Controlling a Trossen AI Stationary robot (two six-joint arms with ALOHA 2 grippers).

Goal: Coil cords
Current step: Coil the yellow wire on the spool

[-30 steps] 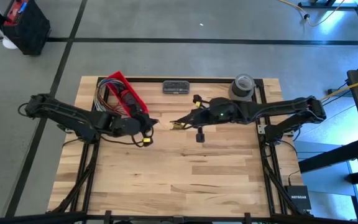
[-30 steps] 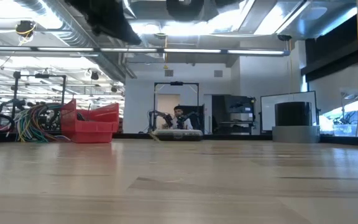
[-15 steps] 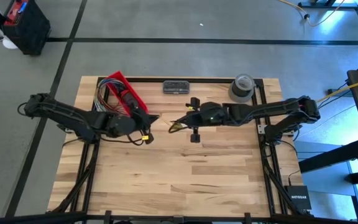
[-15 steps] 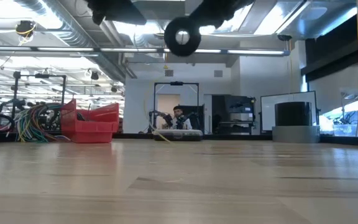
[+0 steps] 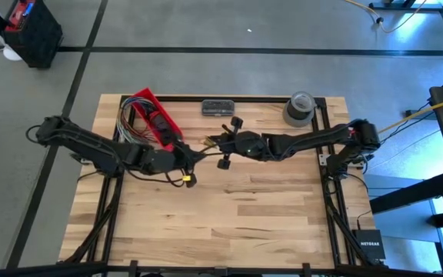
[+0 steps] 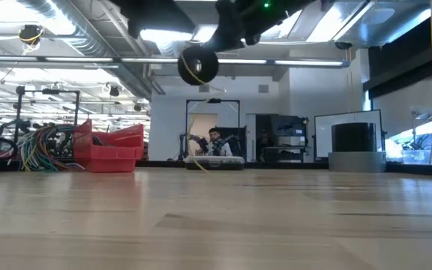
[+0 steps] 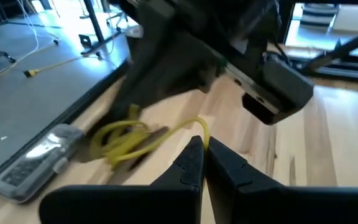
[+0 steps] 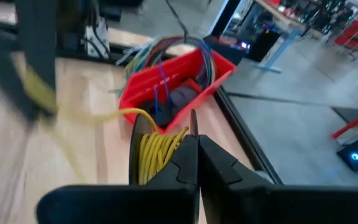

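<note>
Two pincers meet above the tabletop point(image 5: 229, 208), left pincer point(image 7: 202, 163) pressed together on the cord point(image 7: 126, 138), right pincer point(image 8: 194, 160) pinching the rim of its spool.

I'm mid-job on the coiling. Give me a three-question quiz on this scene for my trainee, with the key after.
1. True or false: the left gripper and right gripper both stand open.
2. What does the left gripper pinch? A) grey tape roll B) thin yellow cord C) dark remote
3. Fill in: the red plastic bin at the table's back holds multicoloured ____.
Key: 1 false, both are shut; 2 B; 3 wires.
</note>
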